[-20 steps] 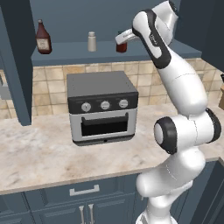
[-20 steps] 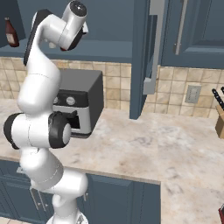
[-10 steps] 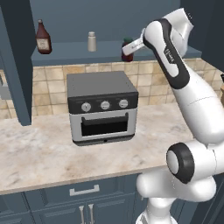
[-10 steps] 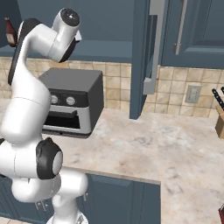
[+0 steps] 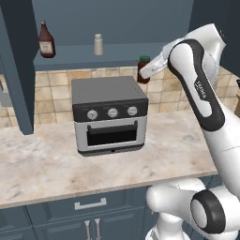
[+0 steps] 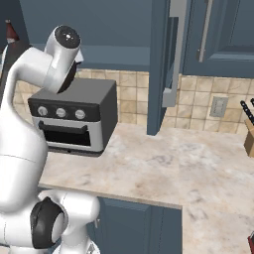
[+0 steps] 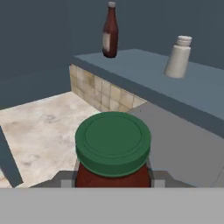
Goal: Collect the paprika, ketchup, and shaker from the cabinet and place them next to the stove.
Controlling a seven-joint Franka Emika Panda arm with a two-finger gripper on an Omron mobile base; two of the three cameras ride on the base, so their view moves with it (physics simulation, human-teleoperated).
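Hand [image 5: 143, 74] grips the paprika [image 7: 113, 151] beside the toaster oven [image 5: 109, 114]; its own camera shows ketchup [image 7: 110, 30] and shaker [image 7: 178, 57] shelved.

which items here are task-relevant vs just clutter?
Job: paprika gripped in the tool; ketchup and shaker on the cabinet shelf.
Lying about: toaster oven, knife block, wall outlet.
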